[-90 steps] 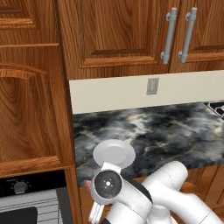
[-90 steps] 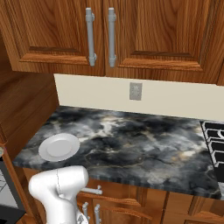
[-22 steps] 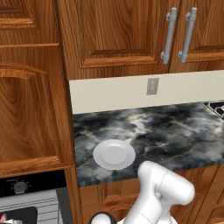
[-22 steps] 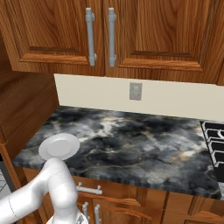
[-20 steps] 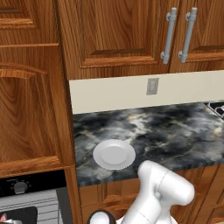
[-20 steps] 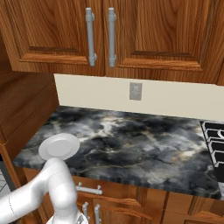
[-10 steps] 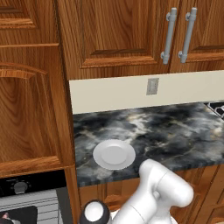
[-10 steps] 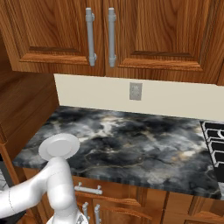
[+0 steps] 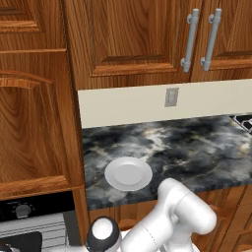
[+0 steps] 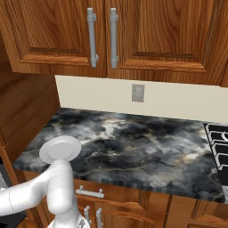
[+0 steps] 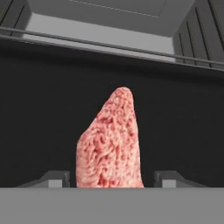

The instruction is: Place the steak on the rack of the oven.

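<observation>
The steak (image 11: 111, 142) is seen in the hand view standing between the two finger tips (image 11: 52, 179), its lower end cut off. The gripper (image 11: 111, 180) jaws are spread apart, clear of the meat; whether anything is held cannot be told. Behind lies the oven (image 11: 109, 30) interior with a thin rack bar (image 11: 109, 46). In the base views, the white plate (image 9: 128, 173) is shown on the marbled counter (image 10: 142, 151).

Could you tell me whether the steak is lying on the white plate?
No, the plate on the counter is bare, and the steak shows between the finger tips in the hand view.
</observation>
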